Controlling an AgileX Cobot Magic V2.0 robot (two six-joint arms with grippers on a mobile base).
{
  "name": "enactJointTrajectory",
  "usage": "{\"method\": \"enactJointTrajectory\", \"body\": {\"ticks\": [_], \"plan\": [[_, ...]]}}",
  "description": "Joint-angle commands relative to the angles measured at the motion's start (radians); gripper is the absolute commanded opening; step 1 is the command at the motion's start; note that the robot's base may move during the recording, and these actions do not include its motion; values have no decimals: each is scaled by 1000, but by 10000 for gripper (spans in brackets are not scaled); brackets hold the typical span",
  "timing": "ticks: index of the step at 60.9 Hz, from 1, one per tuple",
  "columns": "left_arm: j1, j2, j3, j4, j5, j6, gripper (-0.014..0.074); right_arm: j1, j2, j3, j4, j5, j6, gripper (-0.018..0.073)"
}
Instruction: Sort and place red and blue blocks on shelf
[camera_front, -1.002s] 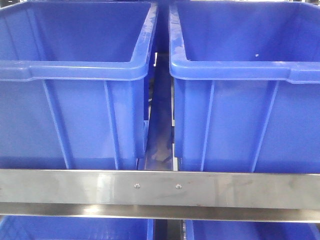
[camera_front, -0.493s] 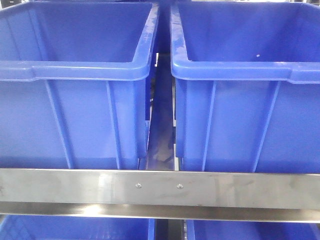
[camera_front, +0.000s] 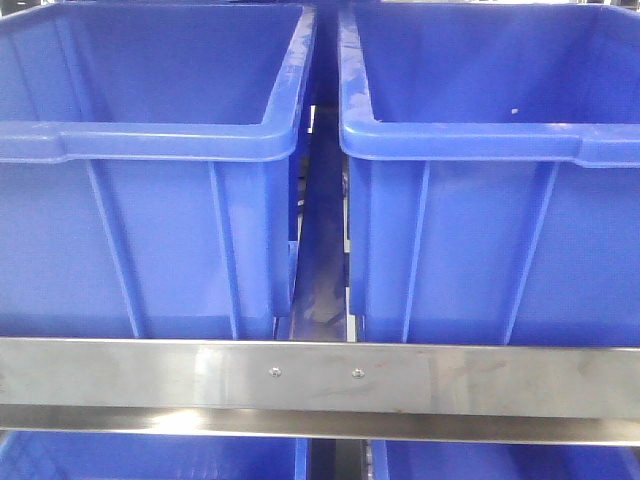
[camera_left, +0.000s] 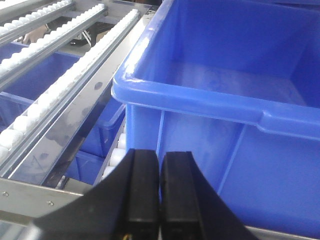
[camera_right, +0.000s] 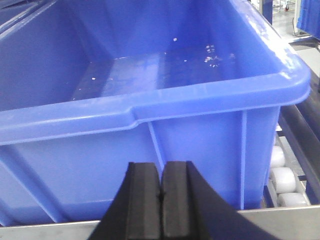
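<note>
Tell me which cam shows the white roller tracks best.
Left wrist: long rows of white roller tracks run diagonally beside the blue plastic bin. Right wrist catches a few rollers at the right edge. Front view shows none.

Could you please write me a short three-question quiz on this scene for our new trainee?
1. True or false: the left gripper holds a red block.
2. What does the steel front rail show at its middle: A) a label, B) two small screws, C) a handle?
3. In the right wrist view, what lies inside the blue bin facing the right gripper?

Key: 1. False, its jaws are shut on nothing. 2. B. 3. Only small pale specks; no block.
</note>
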Motion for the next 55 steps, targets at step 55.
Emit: {"method": "enactJointTrajectory", "body": {"ticks": [55], "plan": [[-129,-22,39,43,-172,-4,133,-4,-20,-20,-2,-88,-2,69]]}}
